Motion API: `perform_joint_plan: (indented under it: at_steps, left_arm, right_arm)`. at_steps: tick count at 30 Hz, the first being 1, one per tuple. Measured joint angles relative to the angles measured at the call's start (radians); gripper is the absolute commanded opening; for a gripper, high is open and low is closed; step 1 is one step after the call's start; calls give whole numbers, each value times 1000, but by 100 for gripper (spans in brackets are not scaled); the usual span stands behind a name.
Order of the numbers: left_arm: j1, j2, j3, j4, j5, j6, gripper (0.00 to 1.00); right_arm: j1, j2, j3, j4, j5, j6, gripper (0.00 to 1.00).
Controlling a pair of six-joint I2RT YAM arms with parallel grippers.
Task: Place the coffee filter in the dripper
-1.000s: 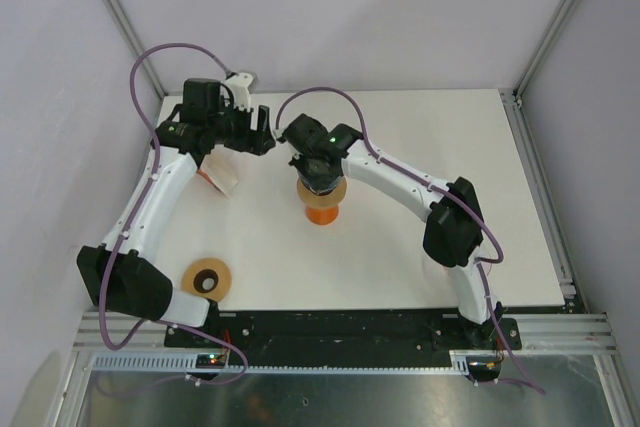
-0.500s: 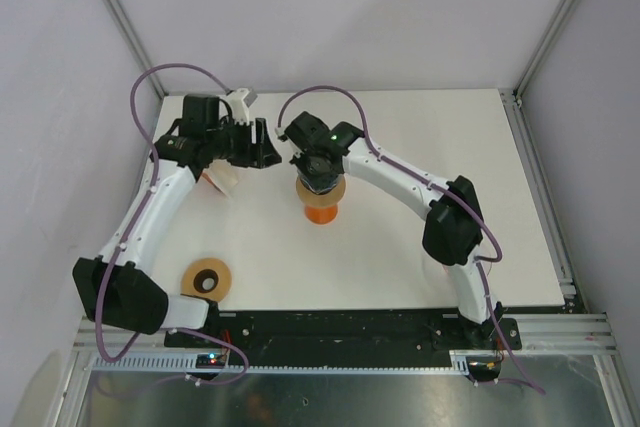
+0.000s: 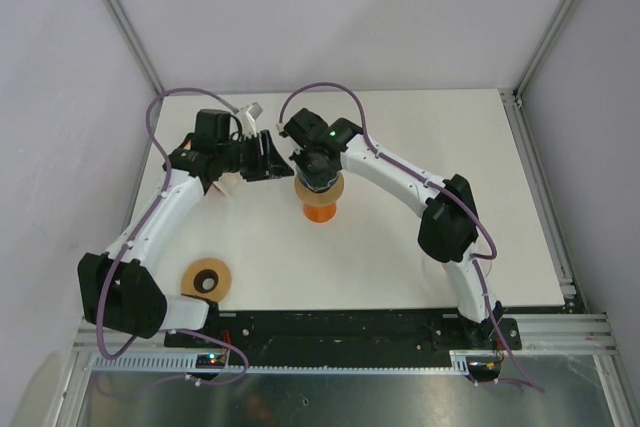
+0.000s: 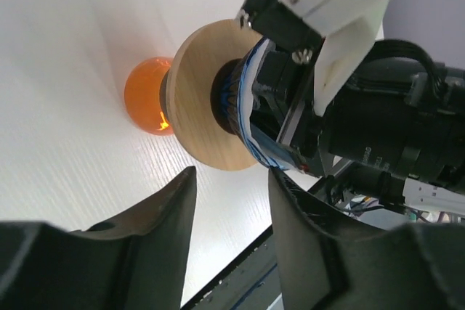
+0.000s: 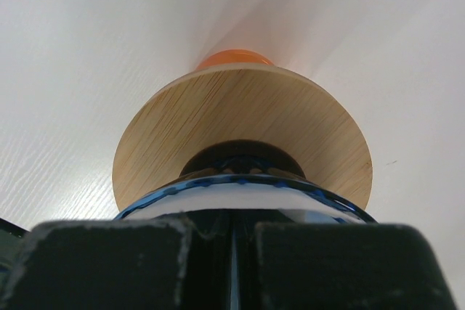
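The dripper (image 3: 320, 190) is blue glass with a round wooden collar and stands on an orange cup (image 3: 320, 212) at mid-table. My right gripper (image 3: 317, 169) sits on top of it, shut on its blue rim (image 5: 240, 183). A white band shows inside the rim; I cannot tell what it is. My left gripper (image 3: 270, 154) is open and empty, just left of the dripper, with the collar (image 4: 207, 99) and cup (image 4: 147, 96) ahead of its fingers (image 4: 163, 223). A white paper filter (image 3: 224, 185) lies on the table, partly hidden under the left arm.
A second wooden ring with a dark hole (image 3: 207, 278) lies at the near left by the left arm's base. The white table (image 3: 450, 137) ends at metal frame posts at the far corners.
My left gripper has moved right, away from the filter on the table and closer to the dripper, still open. The right gripper has stayed on the dripper.
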Motion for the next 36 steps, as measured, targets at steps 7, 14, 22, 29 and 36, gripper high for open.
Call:
perform_joint_plan:
  at_steps: [7, 14, 22, 29, 36]
  left_arm:
    - [0, 30, 0, 54, 32, -42, 44]
    - [0, 84, 0, 80, 54, -73, 37]
    - [-2, 120, 0, 98, 80, -86, 29]
    - [-2, 120, 0, 101, 79, -86, 27]
    - [-2, 119, 0, 102, 75, -84, 27]
  right_arm:
    - [0, 0, 0, 0, 0, 5, 0]
    - [0, 0, 0, 0, 1, 10, 0]
    - [5, 0, 0, 3, 5, 10, 0]
    - [9, -14, -15, 31, 21, 10, 0]
    - [11, -100, -72, 89, 48, 11, 0]
